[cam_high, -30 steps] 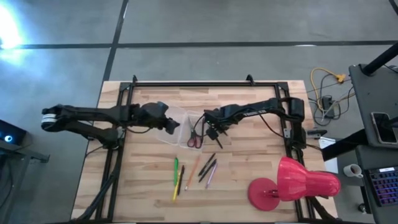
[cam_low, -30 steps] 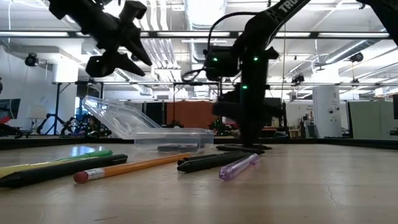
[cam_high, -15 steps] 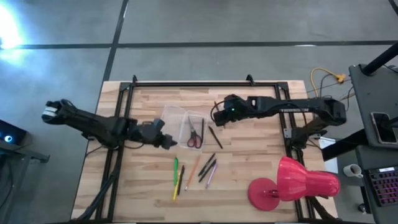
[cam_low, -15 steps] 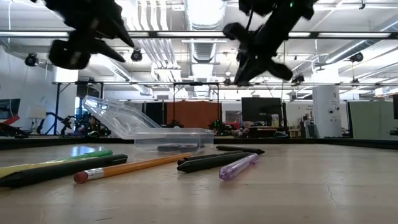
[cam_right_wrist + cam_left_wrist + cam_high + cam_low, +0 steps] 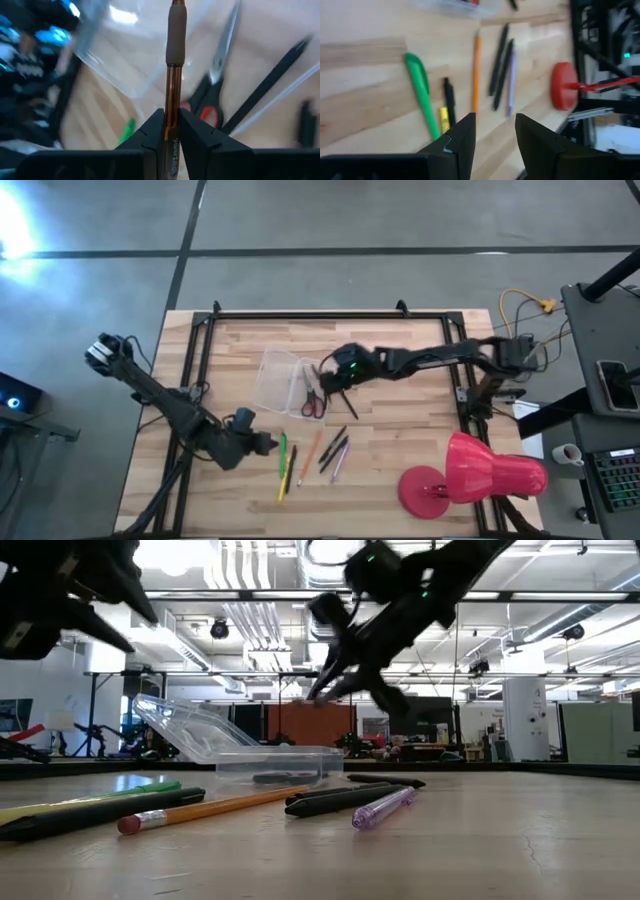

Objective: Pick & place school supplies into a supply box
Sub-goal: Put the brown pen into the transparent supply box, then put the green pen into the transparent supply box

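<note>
My right gripper point(image 5: 330, 376) hovers over the right end of the clear supply box point(image 5: 283, 378), shut on a brown pen point(image 5: 173, 75). Red-handled scissors point(image 5: 313, 402) seem to lie in the box's right half. A black pen point(image 5: 346, 401) lies on the table just right of the box. My left gripper point(image 5: 268, 445) is open and empty, low over the table just left of the loose supplies: a green pen point(image 5: 420, 87), a black pen point(image 5: 449, 100), an orange pencil point(image 5: 476, 70), two dark pens point(image 5: 499, 62) and a purple pen point(image 5: 511, 80). My right gripper pinches the brown pen between its two fingers on the bare barrel point(image 5: 172, 122), behind the grey-brown grip sleeve point(image 5: 176, 35). The pen lies along the fingers and sticks out past their tips. It is lifted clear and points slanting down at the box.
A big red lamp point(image 5: 470, 475) lies at the table's near right corner; its base also shows in the left wrist view point(image 5: 564, 92). A black frame point(image 5: 330, 315) runs along the table's far, left and right sides. Bare wood lies between the pens and the lamp.
My left gripper has gone from beside the box toward the table's near edge and come down left of the green pen. My right gripper has risen from the table by the black pen, tipped, and gone a little left over the box's right end.
</note>
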### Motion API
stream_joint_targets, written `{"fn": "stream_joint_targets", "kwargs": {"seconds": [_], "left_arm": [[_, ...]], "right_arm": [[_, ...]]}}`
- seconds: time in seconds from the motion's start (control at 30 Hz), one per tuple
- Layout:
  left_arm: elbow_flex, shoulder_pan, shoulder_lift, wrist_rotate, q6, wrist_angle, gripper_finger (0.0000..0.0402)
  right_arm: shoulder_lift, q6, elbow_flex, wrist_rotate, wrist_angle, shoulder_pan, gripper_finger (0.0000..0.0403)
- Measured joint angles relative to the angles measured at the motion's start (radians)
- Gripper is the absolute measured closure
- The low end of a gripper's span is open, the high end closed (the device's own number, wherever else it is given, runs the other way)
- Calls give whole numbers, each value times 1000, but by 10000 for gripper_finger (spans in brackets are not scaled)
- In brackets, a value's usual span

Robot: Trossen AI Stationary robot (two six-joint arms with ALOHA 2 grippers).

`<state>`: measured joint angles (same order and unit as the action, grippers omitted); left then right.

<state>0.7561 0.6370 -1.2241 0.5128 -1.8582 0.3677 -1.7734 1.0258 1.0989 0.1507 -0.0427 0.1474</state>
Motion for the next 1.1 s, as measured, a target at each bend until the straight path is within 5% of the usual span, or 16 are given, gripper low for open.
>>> {"fn": "stream_joint_targets", "kwargs": {"seconds": [0.47,0.6,0.83,1.1], "left_arm": [[108,13,-158,-40,43,8,279],[92,13,-160,-40,11,14,279],[44,8,-199,-44,-54,23,279],[93,-21,-326,-67,-58,18,279]], "right_arm": [[-42,35,113,-36,-121,-26,296],[-32,-68,119,-4,-147,-40,287],[51,-313,124,10,-208,-98,283],[95,-245,123,-61,-366,-111,295]]}}
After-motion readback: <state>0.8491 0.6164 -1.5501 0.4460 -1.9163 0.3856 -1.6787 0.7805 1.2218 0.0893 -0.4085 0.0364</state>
